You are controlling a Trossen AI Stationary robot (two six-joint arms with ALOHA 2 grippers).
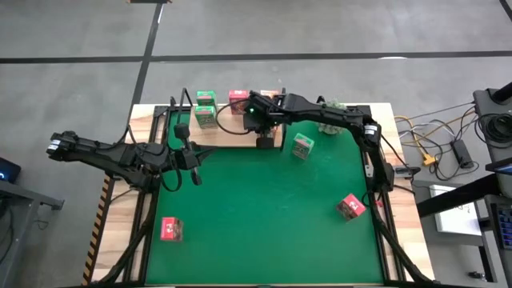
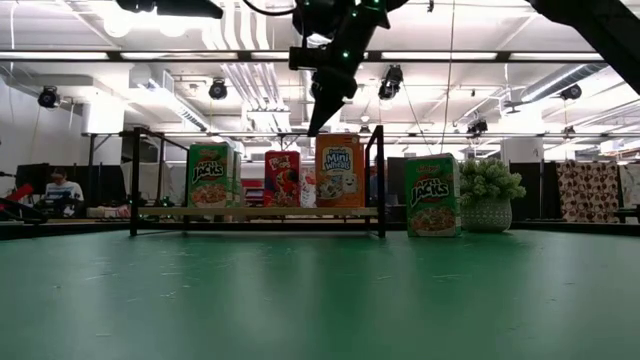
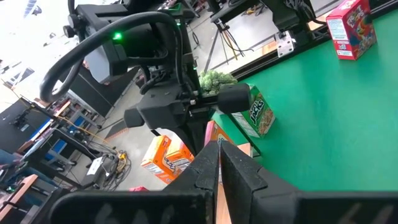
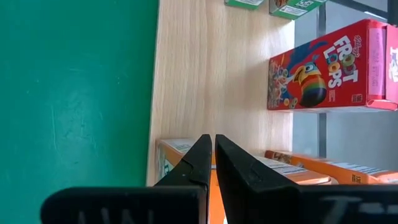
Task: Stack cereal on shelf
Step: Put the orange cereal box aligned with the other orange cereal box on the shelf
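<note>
The right gripper (image 1: 264, 142) is hovering, jaws shut and empty, over the light wooden shelf (image 1: 232, 138); the green cardboard cereal box (image 1: 302, 146) at three o'clock looks light and crushable, best pinched across its narrow sides. The left gripper (image 1: 194, 164) is waiting closed.

Bright, even light falls from the long white ceiling strip lamps (image 2: 120, 55) in the low view, leaving only soft, faint shadows on the flat green table mat (image 1: 272, 200), while the right arm's dark two-finger gripper (image 4: 213, 155) looms large and slightly soft-edged nearest its own wrist camera.
</note>
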